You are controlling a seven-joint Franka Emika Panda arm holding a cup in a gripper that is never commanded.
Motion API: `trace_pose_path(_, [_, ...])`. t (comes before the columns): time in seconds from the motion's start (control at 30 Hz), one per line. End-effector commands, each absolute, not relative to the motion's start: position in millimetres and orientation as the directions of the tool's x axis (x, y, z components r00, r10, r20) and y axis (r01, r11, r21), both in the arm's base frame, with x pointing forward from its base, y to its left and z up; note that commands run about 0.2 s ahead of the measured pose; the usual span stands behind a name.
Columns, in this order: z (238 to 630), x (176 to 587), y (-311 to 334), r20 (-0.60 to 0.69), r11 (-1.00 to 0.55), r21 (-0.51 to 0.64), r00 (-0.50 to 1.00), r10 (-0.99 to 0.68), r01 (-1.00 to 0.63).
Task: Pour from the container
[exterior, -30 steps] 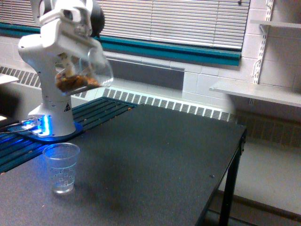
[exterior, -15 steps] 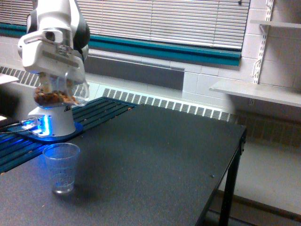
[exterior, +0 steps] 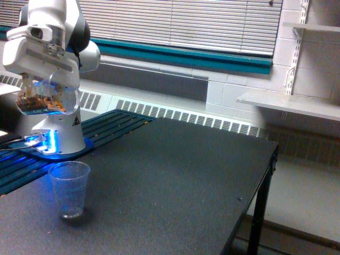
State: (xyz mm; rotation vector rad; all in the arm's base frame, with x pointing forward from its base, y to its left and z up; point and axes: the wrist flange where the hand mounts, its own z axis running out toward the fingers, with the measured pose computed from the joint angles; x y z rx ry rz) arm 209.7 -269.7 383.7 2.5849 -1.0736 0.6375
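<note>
The container (exterior: 45,95) is a clear wide plastic tumbler with brown bits in its bottom, held in the air at the exterior view's left. My gripper (exterior: 45,79) is shut on it from above, its fingers hard to make out behind the clear wall. The container hangs tipped well over, nearly on its side. Below it and a little to the right, a smaller clear tapered cup (exterior: 69,189) stands upright on the dark table (exterior: 175,175); it looks empty.
The arm's white base (exterior: 58,133) with blue lights stands at the table's back left on a slatted surface. The table's right edge (exterior: 268,175) drops to the floor. A radiator and blinds run behind; a shelf (exterior: 289,103) sits at the right.
The container kept its strong tilt toward the right, and moved left with the gripper. The small cup stayed put.
</note>
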Motion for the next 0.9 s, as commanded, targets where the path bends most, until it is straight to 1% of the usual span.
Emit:
trace_pose_path(0.03, [367, 204, -260, 0.454, -0.702, 0.093, 0.657, -0.601, -0.706])
trace_pose_path(0.6, [350, 196, -268, 0.407, -0.717, 0.156, 0.705, -0.581, -0.680])
trace_pose_path(0.9, [341, 202, -272, 0.399, -0.720, 0.178, 0.718, -0.571, -0.671])
